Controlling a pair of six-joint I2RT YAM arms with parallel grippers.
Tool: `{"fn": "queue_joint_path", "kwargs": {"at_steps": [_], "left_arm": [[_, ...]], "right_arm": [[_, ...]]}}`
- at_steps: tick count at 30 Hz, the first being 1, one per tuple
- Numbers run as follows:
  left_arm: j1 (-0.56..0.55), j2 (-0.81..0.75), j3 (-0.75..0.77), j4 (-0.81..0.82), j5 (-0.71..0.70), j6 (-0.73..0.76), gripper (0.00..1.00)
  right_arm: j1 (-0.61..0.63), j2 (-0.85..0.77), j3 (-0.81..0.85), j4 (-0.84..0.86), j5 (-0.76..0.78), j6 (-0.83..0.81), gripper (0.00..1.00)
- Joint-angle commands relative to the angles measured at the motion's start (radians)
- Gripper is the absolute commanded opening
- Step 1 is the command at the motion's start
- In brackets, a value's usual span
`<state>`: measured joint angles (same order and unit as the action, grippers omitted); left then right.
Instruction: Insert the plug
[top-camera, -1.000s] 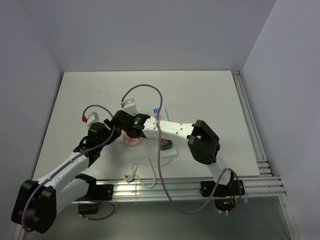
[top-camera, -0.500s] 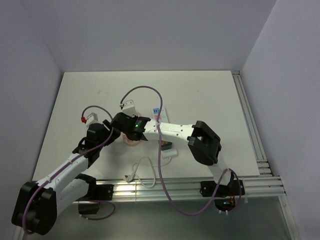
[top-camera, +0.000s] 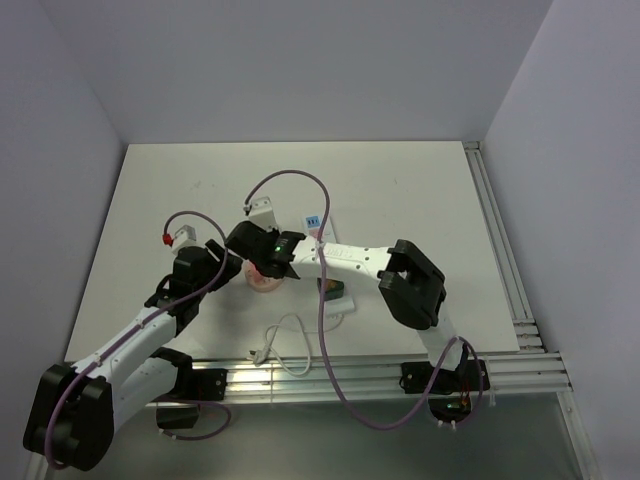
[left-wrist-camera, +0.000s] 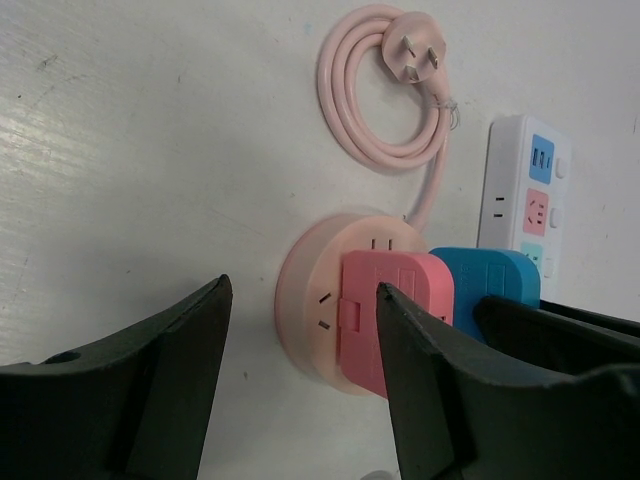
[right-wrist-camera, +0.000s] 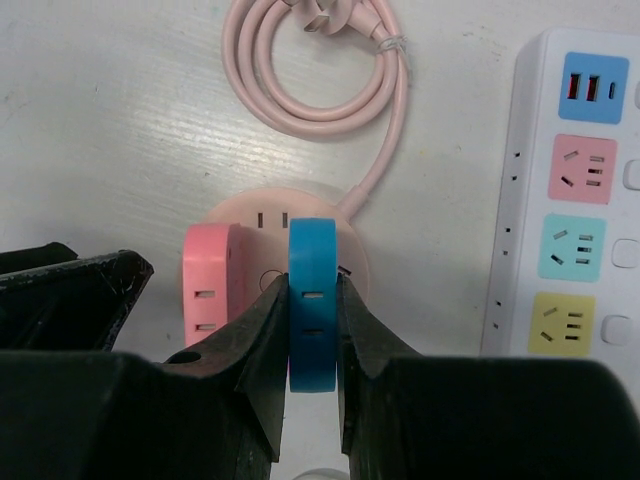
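Observation:
A round pink socket lies on the white table, with a pink plug seated on its left side. My right gripper is shut on a blue plug, held edge-on over the socket's right half, beside the pink plug. My left gripper is open just left of the socket and the pink plug. Its left finger is clear of the socket's rim. From above, both grippers meet at the socket.
The socket's pink cord lies coiled just beyond it, ending in its own plug. A white power strip with coloured outlets lies to the right. A loose white cable sits near the table's front edge.
The right wrist has shifted slightly over the pink socket with the blue plug in its grip. The left jaws have narrowed a little.

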<state>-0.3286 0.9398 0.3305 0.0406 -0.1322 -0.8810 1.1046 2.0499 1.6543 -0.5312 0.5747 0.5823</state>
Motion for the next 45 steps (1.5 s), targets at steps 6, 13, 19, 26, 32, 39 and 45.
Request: {"fn": "queue_joint_path", "kwargs": {"at_steps": [6,13,19,26,32,39,45], "left_arm": [[0.007,-0.016,-0.002,0.03,0.009,0.017,0.64],[0.007,-0.015,-0.002,0.031,0.013,0.017,0.63],[0.007,-0.015,-0.004,0.033,0.013,0.019,0.63],[0.007,-0.021,-0.001,0.028,0.016,0.025,0.61],[0.007,-0.128,-0.033,0.082,0.095,0.05,0.65],[0.007,-0.286,-0.053,0.149,0.233,0.043,0.69],[0.007,-0.36,-0.016,0.165,0.336,0.047,0.8]], "right_arm": [[-0.04,-0.057,-0.088,0.019,-0.036,0.011,0.0],[-0.043,-0.074,-0.111,0.028,-0.049,0.016,0.0],[-0.045,-0.083,-0.108,0.028,-0.059,0.019,0.0],[-0.045,-0.102,-0.096,0.013,-0.042,0.014,0.0],[-0.057,-0.212,-0.149,0.045,-0.073,0.013,0.0],[-0.098,-0.44,-0.312,0.204,-0.281,-0.015,0.0],[-0.143,-0.576,-0.401,0.295,-0.438,-0.022,0.0]]}}
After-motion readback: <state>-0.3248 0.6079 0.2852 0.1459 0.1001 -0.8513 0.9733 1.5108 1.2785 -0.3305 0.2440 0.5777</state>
